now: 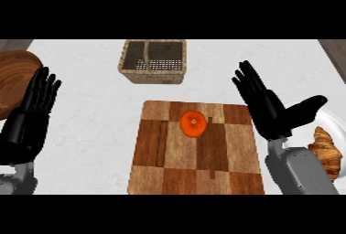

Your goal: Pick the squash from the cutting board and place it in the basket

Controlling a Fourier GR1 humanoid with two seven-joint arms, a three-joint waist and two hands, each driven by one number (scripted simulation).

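Note:
An orange squash (193,123) lies on the upper middle of the checkered wooden cutting board (175,160). Beyond the board, at the counter's far side, stands a woven basket (153,76), holding nothing. My right hand (267,109) hovers open just off the board's right edge, fingers straight and pointing away, thumb spread to the right; it is level with the squash and apart from it. At the left edge my left hand (30,116) rests open with fingers up, far from the board.
A white plate (332,119) with a croissant (326,151) sits at the right edge, partly behind my right forearm. A round wooden board (13,68) lies at the far left. White counter surrounds the cutting board.

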